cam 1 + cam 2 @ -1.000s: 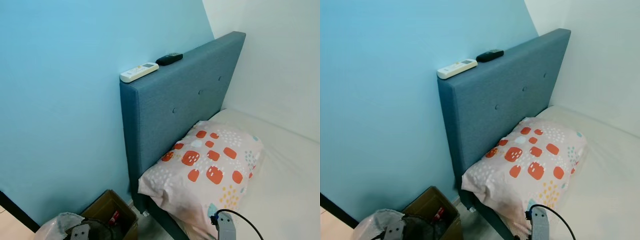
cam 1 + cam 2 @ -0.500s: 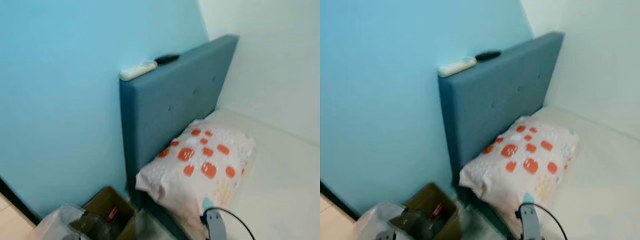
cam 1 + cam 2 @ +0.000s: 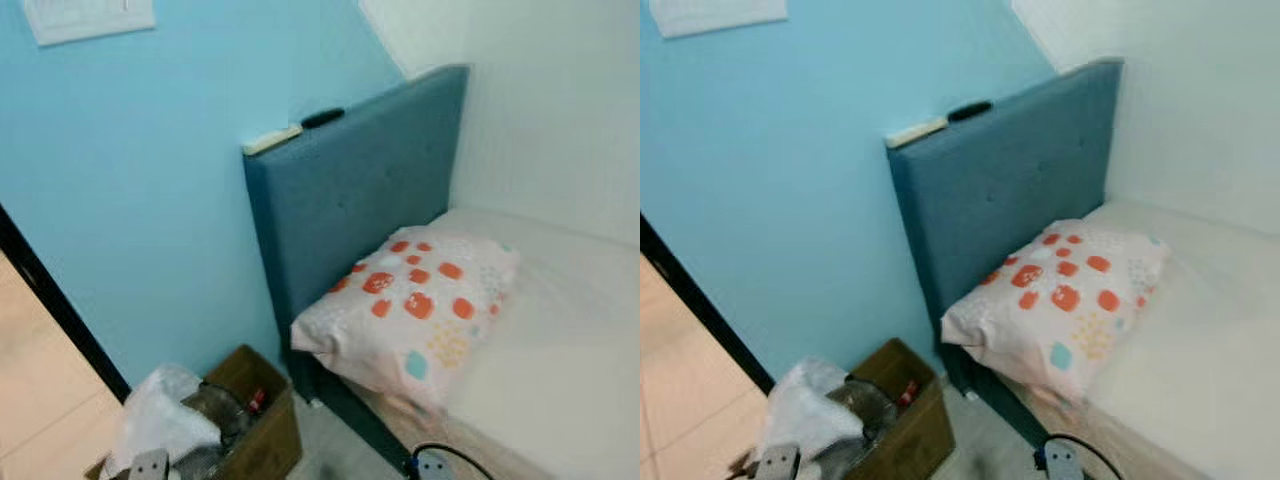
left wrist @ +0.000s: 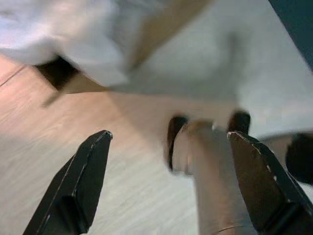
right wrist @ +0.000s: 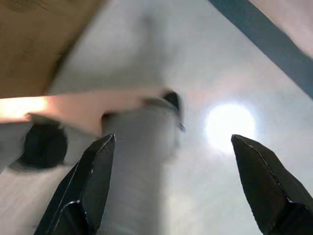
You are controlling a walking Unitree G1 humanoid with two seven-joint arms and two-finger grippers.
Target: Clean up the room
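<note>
A brown cardboard box (image 3: 265, 440) stands on the floor by the bed's head, with bottles and rubbish inside. A white plastic bag (image 3: 160, 415) sticks out of its open top. A white remote (image 3: 270, 139) and a black remote (image 3: 322, 118) rest on top of the blue headboard (image 3: 350, 190). A pillow (image 3: 415, 305) with orange spots lies on the mattress (image 3: 560, 350). Both arms hang low. My left gripper (image 4: 169, 135) is open above the wooden floor, near the bag. My right gripper (image 5: 173, 139) is open over the grey floor beside the box, holding nothing.
A light blue wall runs behind the headboard, with a white wall plate (image 3: 90, 18) high up. A dark strip (image 3: 60, 310) marks the wall's end, with wooden floor (image 3: 40, 400) beyond it. The bed's blue base (image 5: 259, 34) borders the floor gap.
The camera has shifted: the box, the bag, the wooden floor and the wall plate now show more. Nothing in the room has moved. Both grippers hang as before.
</note>
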